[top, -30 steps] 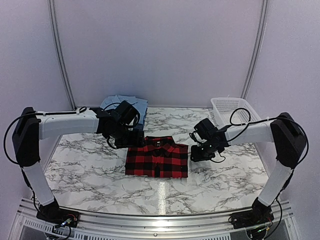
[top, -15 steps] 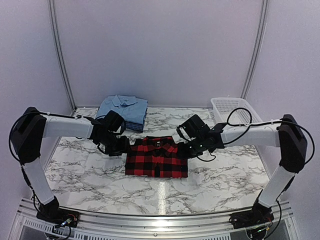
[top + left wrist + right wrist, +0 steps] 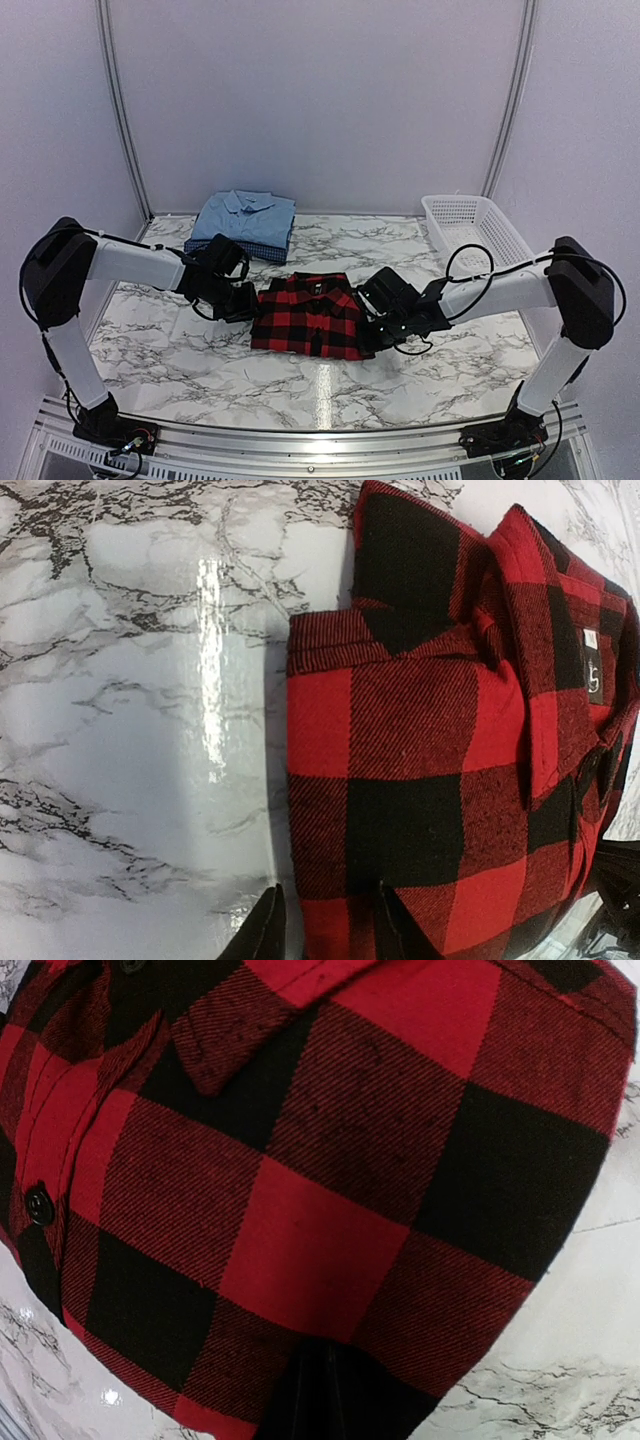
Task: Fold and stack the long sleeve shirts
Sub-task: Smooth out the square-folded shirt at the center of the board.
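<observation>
So in the last second both arms dropped in on the red-and-black plaid shirt (image 3: 313, 318). The left gripper (image 3: 243, 301) had been up by the far edge, half hiding the blue pile, and the right gripper (image 3: 375, 330) had been parked off the shirt's right side. By this moment each one sat low at its own side edge of the shirt, left on left, right on right.

The shirt itself hadn't budged: folded into a neat rectangle, collar toward the far edge, in the middle of the marble table (image 3: 180, 340).

On the left wrist cam the fingers (image 3: 265, 930) were apart and straddling the shirt's side edge, nothing pinched yet. On the right wrist cam the dark fingertips blended into a black check at the hem, so I couldn't tell if they were clamped.

The light blue shirt (image 3: 247, 215) lay on the dark blue checked shirt (image 3: 268, 252) in the far-left corner, with the basket (image 3: 470, 222) in the far-right corner.

My read: folding was done, and this was the setup to carry it onto that pile.
</observation>
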Robot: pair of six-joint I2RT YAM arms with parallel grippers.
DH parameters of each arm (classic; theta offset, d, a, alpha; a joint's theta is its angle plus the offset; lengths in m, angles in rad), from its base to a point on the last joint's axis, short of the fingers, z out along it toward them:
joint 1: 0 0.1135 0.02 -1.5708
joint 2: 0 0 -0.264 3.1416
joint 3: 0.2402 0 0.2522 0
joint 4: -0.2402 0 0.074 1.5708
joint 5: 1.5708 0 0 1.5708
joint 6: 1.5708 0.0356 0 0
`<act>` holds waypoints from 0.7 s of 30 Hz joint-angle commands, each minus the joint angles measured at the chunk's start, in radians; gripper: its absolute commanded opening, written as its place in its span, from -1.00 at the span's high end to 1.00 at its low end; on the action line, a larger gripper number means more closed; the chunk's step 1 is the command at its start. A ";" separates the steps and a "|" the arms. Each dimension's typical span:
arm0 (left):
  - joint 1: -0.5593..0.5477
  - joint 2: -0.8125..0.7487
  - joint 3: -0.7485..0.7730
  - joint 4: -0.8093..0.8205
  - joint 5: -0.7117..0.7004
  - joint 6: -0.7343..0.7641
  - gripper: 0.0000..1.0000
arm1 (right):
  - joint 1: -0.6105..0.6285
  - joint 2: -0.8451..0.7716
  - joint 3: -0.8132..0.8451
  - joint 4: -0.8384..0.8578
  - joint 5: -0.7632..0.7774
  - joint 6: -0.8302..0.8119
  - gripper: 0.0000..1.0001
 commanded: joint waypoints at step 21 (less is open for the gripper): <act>-0.069 -0.144 -0.237 0.249 0.044 -0.123 0.52 | -0.007 -0.082 0.001 -0.069 0.036 0.013 0.75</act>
